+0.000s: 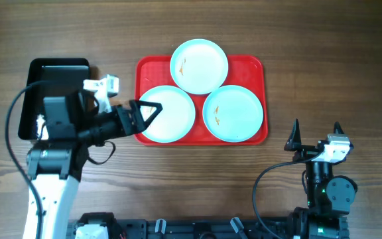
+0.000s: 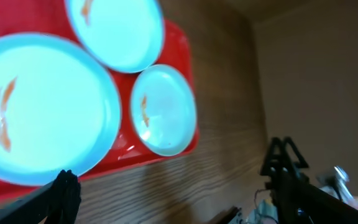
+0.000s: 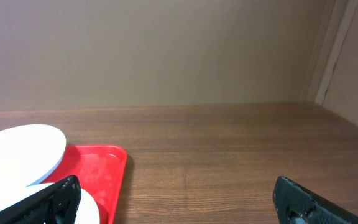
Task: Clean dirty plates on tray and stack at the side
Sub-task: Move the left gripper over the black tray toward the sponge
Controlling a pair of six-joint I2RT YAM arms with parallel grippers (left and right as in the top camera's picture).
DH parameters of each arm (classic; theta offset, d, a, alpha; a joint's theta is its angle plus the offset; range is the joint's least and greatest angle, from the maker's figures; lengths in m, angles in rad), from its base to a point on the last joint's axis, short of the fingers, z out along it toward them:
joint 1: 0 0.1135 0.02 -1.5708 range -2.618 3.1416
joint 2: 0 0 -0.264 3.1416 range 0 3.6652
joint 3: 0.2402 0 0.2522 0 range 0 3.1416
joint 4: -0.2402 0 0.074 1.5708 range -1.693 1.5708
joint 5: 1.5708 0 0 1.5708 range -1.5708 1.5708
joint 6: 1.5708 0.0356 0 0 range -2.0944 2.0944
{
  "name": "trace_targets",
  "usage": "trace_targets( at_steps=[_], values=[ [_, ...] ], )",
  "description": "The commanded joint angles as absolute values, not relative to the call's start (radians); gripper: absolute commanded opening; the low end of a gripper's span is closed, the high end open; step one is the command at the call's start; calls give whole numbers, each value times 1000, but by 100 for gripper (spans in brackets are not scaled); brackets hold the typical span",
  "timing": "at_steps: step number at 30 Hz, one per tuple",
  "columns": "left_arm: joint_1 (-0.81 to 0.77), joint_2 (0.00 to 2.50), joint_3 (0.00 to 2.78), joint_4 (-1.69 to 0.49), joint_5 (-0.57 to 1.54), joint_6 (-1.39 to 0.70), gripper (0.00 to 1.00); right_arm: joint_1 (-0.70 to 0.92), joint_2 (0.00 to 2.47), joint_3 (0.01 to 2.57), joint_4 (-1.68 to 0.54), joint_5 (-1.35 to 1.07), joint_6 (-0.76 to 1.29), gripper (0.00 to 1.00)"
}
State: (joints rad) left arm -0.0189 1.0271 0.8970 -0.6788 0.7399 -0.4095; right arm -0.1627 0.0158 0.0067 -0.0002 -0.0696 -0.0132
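The red tray [image 1: 143, 66] lies mid-table and holds three pale plates. The far plate [image 1: 199, 65] and the right plate [image 1: 233, 113] show small orange smears. My left gripper [image 1: 148, 112] is open and empty, its fingers over the left edge of the left plate [image 1: 174, 113]. In the left wrist view that plate [image 2: 42, 106] is large and near, with orange smears, beside the other two plates [image 2: 120, 31] [image 2: 165, 112] on the tray [image 2: 179, 43]; the left gripper [image 2: 176, 193] spans bare wood. My right gripper [image 1: 315, 133] is open and empty, off the tray's right front corner.
A smaller black tray [image 1: 58, 66] sits at the far left, partly under my left arm. In the right wrist view the open right gripper [image 3: 182, 208] faces bare wood, with the red tray's corner [image 3: 101, 171] and a plate rim [image 3: 17, 155] at the left.
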Motion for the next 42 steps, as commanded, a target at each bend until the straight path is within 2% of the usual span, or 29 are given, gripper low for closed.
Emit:
trace_targets(
  at_steps=[1, 6, 14, 21, 27, 31, 38, 42],
  values=[
    [-41, 1040, 913, -706, 448, -564, 100, -168, 14, 5, 1, -59, -11, 100],
    [-40, 1066, 950, -798, 192, -648, 100, -168, 14, 5, 1, -59, -11, 100],
    [3, 1316, 1244, -1059, 159, -561, 100, -168, 14, 5, 1, -59, -11, 100],
    [52, 1392, 1270, -955, 154, -566, 100, -168, 14, 5, 1, -59, -11, 100],
    [241, 1408, 1270, -877, 96, -645, 100, -168, 14, 5, 1, -59, -11, 100],
    [353, 1460, 1297, -903, 158, -644, 99, -168, 14, 5, 1, -59, -11, 100],
    [371, 1653, 1392, -969, -138, -645, 100, -168, 14, 5, 1, -59, -11, 100],
    [378, 1759, 1392, -905, -150, -644, 100, -168, 14, 5, 1, -59, -11, 100]
  ],
)
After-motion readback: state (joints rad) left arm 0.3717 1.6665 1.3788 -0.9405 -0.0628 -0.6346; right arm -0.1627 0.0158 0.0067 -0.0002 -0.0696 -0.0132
